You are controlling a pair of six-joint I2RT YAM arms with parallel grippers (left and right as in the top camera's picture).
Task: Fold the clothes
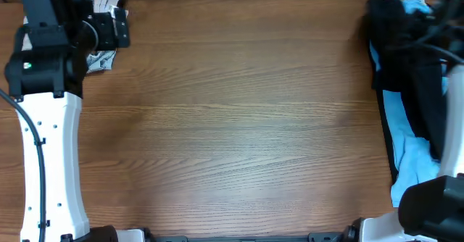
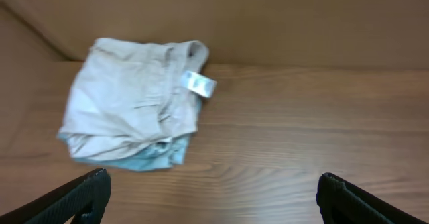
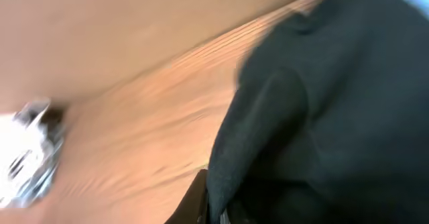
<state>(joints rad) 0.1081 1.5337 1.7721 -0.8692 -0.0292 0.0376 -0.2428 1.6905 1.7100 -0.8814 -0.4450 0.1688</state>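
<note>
The left arm (image 1: 51, 148) reaches up the table's left edge, its gripper (image 2: 213, 184) spread wide and empty. The right arm (image 1: 435, 206) stands at the right edge, its gripper (image 3: 209, 209) clamped on the black garment (image 3: 322, 117).

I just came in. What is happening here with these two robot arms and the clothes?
Two robot arms are working on clothes on a wooden table. The right claw is shut, apparently on the black garment, which hangs over a light blue T-shirt at the right edge. The left claw is wide open and hovers near a folded beige garment with a white tag in the far left corner, without touching it.
</note>
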